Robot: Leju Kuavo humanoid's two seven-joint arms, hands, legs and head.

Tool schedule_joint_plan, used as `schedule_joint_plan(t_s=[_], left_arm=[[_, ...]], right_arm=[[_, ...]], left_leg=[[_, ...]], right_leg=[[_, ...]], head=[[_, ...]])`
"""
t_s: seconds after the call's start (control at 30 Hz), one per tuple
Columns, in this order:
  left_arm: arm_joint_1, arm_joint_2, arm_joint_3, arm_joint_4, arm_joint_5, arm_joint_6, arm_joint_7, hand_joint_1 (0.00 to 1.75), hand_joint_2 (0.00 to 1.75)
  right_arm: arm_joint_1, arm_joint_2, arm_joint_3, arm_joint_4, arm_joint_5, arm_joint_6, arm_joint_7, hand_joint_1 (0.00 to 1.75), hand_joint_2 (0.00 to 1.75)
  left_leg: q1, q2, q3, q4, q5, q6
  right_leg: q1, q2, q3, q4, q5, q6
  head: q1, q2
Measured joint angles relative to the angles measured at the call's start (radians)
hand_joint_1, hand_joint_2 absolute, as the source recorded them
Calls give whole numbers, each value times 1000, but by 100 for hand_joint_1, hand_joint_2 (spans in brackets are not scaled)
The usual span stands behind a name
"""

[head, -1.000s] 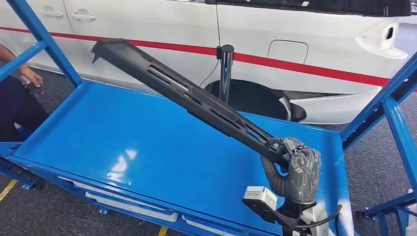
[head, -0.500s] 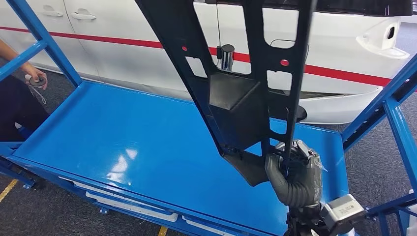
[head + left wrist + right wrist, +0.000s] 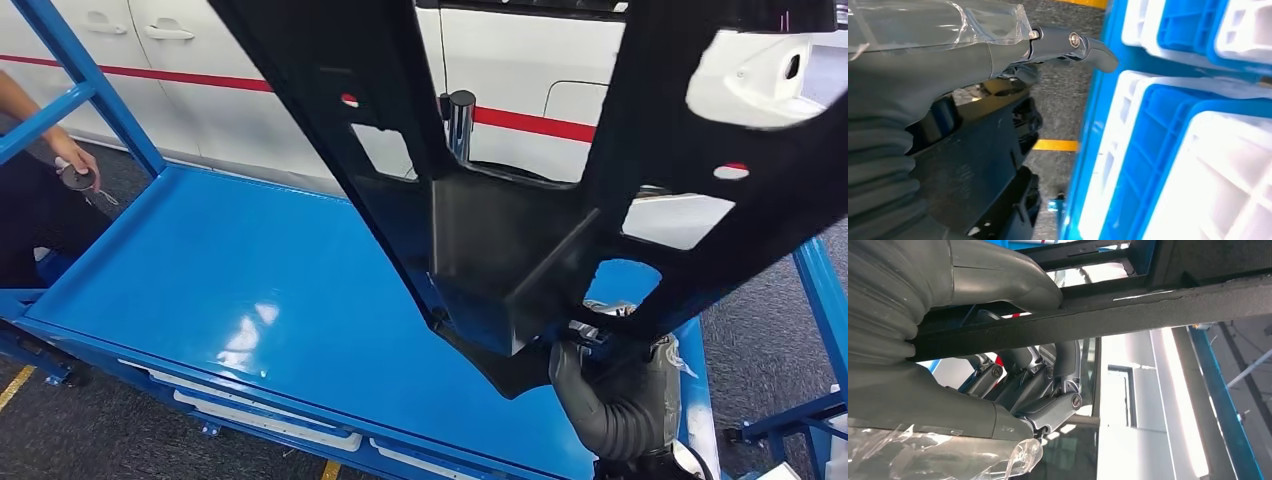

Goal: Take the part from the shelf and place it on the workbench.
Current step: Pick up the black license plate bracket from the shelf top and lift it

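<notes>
A large black plastic part with cut-out openings stands tilted close in front of the head camera, above the right side of the blue workbench. My right hand grips its lower edge near the bench's front right corner. In the right wrist view the thumb lies over a black bar of the part and the fingers curl under it. My left hand hangs beside blue and white crates, thumb stretched out, holding nothing.
A person stands at the bench's left end, holding a small roll. A white car with a red stripe stands behind the bench, with a chrome post before it. Blue frame uprights flank the bench.
The part has swung up from lying edge-on across the bench to facing the camera broadside, much closer. My right hand has risen slightly and shifted, keeping its grip.
</notes>
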Motion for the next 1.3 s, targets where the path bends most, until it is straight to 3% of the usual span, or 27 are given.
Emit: schedule_joint_plan(t_s=[0.33,0.57,0.63,0.73,0.77,0.8,0.83,0.93,1.0,1.07,1.13,1.17,1.23,1.27,1.3], left_arm=[[-4,29,-5,0,-83,-16,114,0,175],[-5,8,-34,0,-140,1,139,0,175],[-6,-10,-38,-1,-142,-2,139,0,175],[-8,-20,-50,-1,-143,-53,139,0,175],[-8,-18,-53,-1,-141,-76,139,0,175],[-8,-16,-55,-1,-139,-95,138,0,175],[-8,-12,-57,-1,-139,-106,138,0,175],[-7,-5,-60,-1,-133,-106,144,0,175],[-7,-11,-61,-1,-121,-76,158,0,175],[-3,-23,-61,-1,-107,-45,173,0,175],[0,-31,-61,-1,-102,-49,177,0,175],[0,-31,-61,-1,-101,-65,174,0,175],[-4,-25,-61,0,-99,-104,164,0,175],[-5,-22,-61,0,-94,-114,160,0,175],[-6,-21,-61,0,-91,-113,157,0,175]], right_arm=[[45,16,42,-9,-123,37,-73,175,175],[78,29,59,-9,-215,72,-110,175,175],[72,37,66,-3,-240,80,-115,175,175],[47,56,83,33,-266,91,-120,175,175],[37,64,90,51,-271,93,-121,175,175],[29,73,98,69,-273,94,-123,175,175],[21,81,106,85,-275,95,-124,175,175],[-2,102,126,127,-272,95,-127,175,175],[-13,110,137,145,-263,95,-121,175,175],[-16,114,141,152,-250,95,-108,175,175],[-18,116,143,156,-241,97,-92,175,175],[-19,117,145,158,-237,99,-86,175,175],[-21,120,150,164,-233,101,-78,175,175],[-21,121,152,166,-231,102,-77,175,175],[-21,122,154,168,-227,103,-77,175,175]], left_leg=[[-4,0,-1,2,-4,3],[-8,0,2,-4,-2,18],[1,2,5,-17,8,23],[8,5,-2,-22,16,23],[11,5,-7,-22,20,20],[13,5,-12,-21,24,15],[17,4,-18,-21,29,9],[27,-1,-37,-13,45,-14],[24,-4,-46,-3,54,-29],[25,-7,-55,3,64,-38],[30,-3,-71,32,31,-43],[30,0,-86,76,-13,-45],[27,2,-124,217,-121,-46],[26,2,-138,286,-159,-45],[24,3,-139,330,-176,-42]], right_leg=[[-2,0,0,-1,-1,2],[-10,0,3,0,-4,14],[-9,0,-12,42,-42,21],[-14,-1,-94,230,-151,34],[-18,-1,-114,279,-165,38],[-23,-1,-119,293,-160,42],[-28,-1,-104,267,-137,48],[-44,2,-2,74,-47,67],[-48,10,15,30,-28,59],[-45,12,-5,46,-24,38],[-42,8,-23,51,-13,17],[-41,6,-34,51,-2,6],[-34,4,-59,52,18,-8],[-29,3,-73,52,28,-12],[-23,2,-86,53,38,-15]], head=[[0,0],[0,0],[2,0],[4,0],[4,0],[4,0],[4,0],[4,0],[3,0],[1,0],[0,0],[0,0],[-2,0],[-2,0],[-2,0]])
